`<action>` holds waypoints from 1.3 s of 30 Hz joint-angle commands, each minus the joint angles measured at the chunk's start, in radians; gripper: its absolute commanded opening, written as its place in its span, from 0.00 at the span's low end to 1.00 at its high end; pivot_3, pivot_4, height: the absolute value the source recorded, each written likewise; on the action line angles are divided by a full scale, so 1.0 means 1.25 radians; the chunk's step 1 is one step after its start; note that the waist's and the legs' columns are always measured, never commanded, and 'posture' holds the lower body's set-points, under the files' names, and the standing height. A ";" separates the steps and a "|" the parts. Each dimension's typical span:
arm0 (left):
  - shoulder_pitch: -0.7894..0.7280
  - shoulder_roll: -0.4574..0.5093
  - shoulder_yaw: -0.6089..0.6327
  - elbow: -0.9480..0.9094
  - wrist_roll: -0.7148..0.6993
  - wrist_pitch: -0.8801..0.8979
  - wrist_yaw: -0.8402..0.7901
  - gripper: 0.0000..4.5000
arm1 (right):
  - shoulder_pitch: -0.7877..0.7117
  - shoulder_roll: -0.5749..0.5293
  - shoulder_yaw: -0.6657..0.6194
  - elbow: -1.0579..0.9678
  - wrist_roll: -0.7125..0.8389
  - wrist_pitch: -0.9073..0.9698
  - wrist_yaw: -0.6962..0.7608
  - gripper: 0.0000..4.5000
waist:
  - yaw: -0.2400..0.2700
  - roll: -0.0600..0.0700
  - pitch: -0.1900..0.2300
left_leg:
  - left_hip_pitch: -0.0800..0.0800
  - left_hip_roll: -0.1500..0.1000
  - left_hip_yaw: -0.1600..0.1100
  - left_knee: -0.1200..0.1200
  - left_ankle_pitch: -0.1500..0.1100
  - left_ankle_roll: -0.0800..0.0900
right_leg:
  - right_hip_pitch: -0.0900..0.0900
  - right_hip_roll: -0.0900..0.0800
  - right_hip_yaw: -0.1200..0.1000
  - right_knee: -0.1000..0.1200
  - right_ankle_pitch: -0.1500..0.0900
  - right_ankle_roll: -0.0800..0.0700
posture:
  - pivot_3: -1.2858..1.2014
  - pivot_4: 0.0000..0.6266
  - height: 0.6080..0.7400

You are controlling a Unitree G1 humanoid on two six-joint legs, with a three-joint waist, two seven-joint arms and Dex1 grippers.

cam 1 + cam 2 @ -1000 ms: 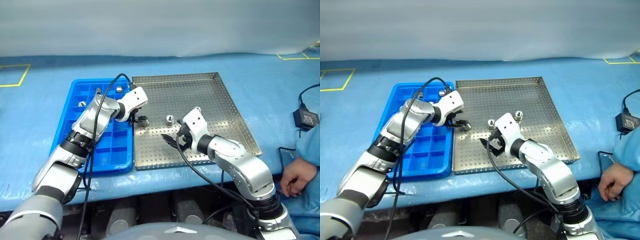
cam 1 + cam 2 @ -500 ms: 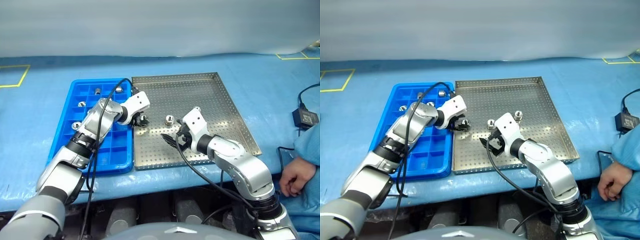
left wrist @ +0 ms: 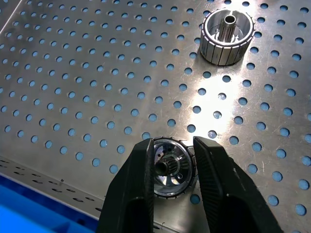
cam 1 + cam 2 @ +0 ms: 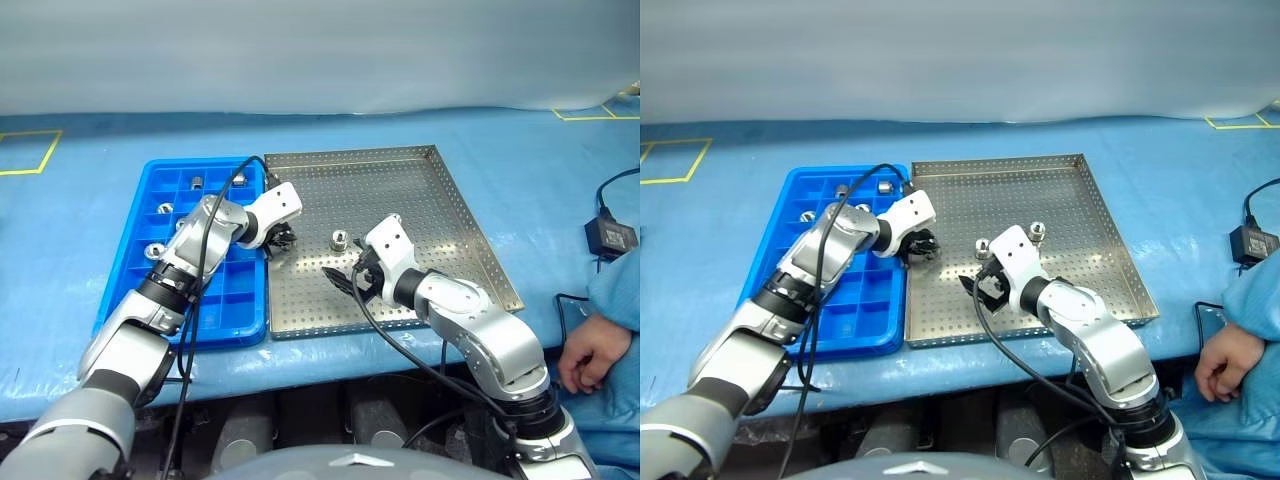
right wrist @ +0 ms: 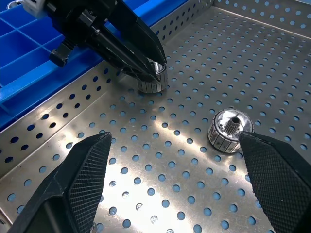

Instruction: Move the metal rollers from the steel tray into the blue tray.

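The steel tray [image 4: 420, 200] is seen as a flat grey rectangle with a low raised rim and a floor punched all over with small round holes, through which blue shows. It lies on a counter [image 4: 100, 140] covered in wrinkled blue sheeting. Touching its side at 9 o'clock lies the blue tray [image 4: 135, 270], glossy plastic divided into small square compartments.

The left pincer [image 3: 172, 170] is lowered at the steel tray's 9 o'clock edge, and its two black fingers [image 3: 133, 194] are clamped on a roller [image 3: 170, 167]: a short shiny cylinder with a ribbed side wall and a central bore. In the head views this roller is largely hidden by the pincer. A second roller [image 3: 227, 30] stands upright on the perforated floor near the tray's middle, apart from the first. A third roller [image 4: 1037, 231] is seen just past the right wrist housing, partly cut off by it.

The right pincer [image 5: 170, 194] hovers over the tray's middle, its textured black fingers [image 5: 82, 179] spread wide apart with nothing between them.

Several rollers [image 4: 154, 251] sit in compartments on the blue tray's far and 9 o'clock sides; their number is hard to make out, the left arm and its cable crossing the tray.

A person's hand [image 4: 590, 350] rests at the counter's 4 o'clock edge.
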 commanded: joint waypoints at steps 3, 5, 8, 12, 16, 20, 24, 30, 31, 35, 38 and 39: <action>0.022 -0.017 0.008 0.016 -0.005 0.016 0.008 0.30 | -0.013 -0.001 -0.016 -0.022 0.000 -0.009 0.000 0.98 | 0.000 0.000 0.000 | 0.000 0.000 0.000 0.000 0.000 0.000 | 0.000 0.000 0.000 0.000 0.000 0.000 | 0.47 0.24 1.00; 0.021 -0.023 0.017 0.020 -0.009 0.022 0.009 0.30 | -0.015 0.001 -0.017 -0.021 0.000 -0.009 -0.002 0.98 | 0.001 0.000 0.000 | 0.000 0.000 0.000 0.000 0.000 0.000 | 0.000 0.000 0.000 0.000 0.000 0.000 | 0.47 0.24 1.00; 0.027 -0.028 0.023 0.016 -0.014 0.026 0.003 0.30 | -0.018 0.004 -0.019 -0.019 0.001 -0.009 -0.004 0.98 | 0.001 0.000 0.000 | 0.000 0.000 0.000 0.000 0.000 0.000 | 0.000 0.000 0.000 0.000 0.000 0.000 | 0.47 0.24 1.00; 0.039 -0.029 0.027 0.006 -0.015 0.030 0.004 0.09 | -0.024 0.004 -0.020 -0.016 -0.001 -0.008 -0.004 0.98 | 0.001 0.000 0.000 | 0.000 0.000 0.000 0.000 0.000 0.000 | 0.000 0.000 0.000 0.000 0.001 0.002 | 0.47 0.24 1.00; 0.040 -0.028 0.031 0.003 -0.011 0.030 0.005 0.01 | -0.030 0.004 -0.021 -0.015 -0.002 -0.009 -0.004 0.98 | 0.001 0.000 0.000 | 0.000 0.000 0.000 0.000 0.000 0.000 | 0.000 0.000 0.000 0.000 0.001 0.002 | 0.47 0.24 1.00; 0.035 -0.031 0.041 0.001 -0.016 0.031 0.007 0.01 | -0.029 0.009 -0.021 -0.013 -0.001 -0.011 -0.006 0.98 | 0.001 0.000 0.000 | 0.000 0.000 0.000 0.000 0.000 0.000 | 0.000 0.000 0.000 0.000 0.001 0.001 | 0.47 0.24 1.00; 0.031 -0.035 0.057 -0.009 -0.028 0.035 0.005 0.01 | -0.029 0.012 -0.018 -0.012 -0.003 -0.010 -0.008 0.98 | 0.001 0.000 0.000 | 0.000 0.000 0.000 0.000 0.000 0.000 | 0.000 0.000 0.000 0.000 0.001 0.001 | 0.47 0.24 1.00; 0.037 -0.016 0.060 -0.032 -0.036 0.022 0.001 0.04 | -0.025 0.013 -0.019 -0.012 -0.002 -0.010 -0.009 0.98 | 0.001 0.000 0.000 | 0.000 0.000 0.000 -0.001 0.000 0.000 | 0.000 0.000 0.000 0.000 0.003 -0.002 | 0.47 0.24 1.00; 0.037 -0.012 0.059 -0.033 -0.035 0.021 0.000 0.09 | -0.026 0.013 -0.018 -0.011 -0.002 -0.010 -0.008 0.98 | 0.000 0.000 0.000 | 0.000 0.000 0.000 -0.001 0.000 0.000 | 0.000 0.000 0.000 0.000 0.003 -0.002 | 0.47 0.24 1.00; 0.029 0.002 0.050 -0.042 -0.028 0.030 -0.001 0.36 | -0.028 0.015 -0.017 -0.010 -0.002 -0.010 -0.008 0.98 | -0.001 0.000 0.000 | 0.000 0.000 0.000 -0.001 0.000 0.000 | -0.001 0.000 0.000 0.000 0.003 -0.002 | 0.47 0.24 1.00; 0.014 0.025 0.027 -0.052 -0.012 0.021 -0.018 0.50 | -0.029 0.016 -0.015 -0.007 -0.002 -0.012 -0.007 0.98 | -0.002 0.000 0.000 | 0.000 0.000 0.000 -0.001 0.000 0.000 | -0.001 0.000 0.000 0.000 0.003 -0.002 | 0.48 0.24 1.00; 0.006 0.029 0.023 -0.049 -0.008 0.022 -0.020 0.50 | -0.030 0.016 -0.014 -0.005 -0.003 -0.012 -0.006 0.98 | -0.002 0.000 0.000 | 0.000 0.000 0.000 -0.001 0.000 0.000 | -0.001 0.000 0.000 0.000 0.003 -0.002 | 0.48 0.24 1.00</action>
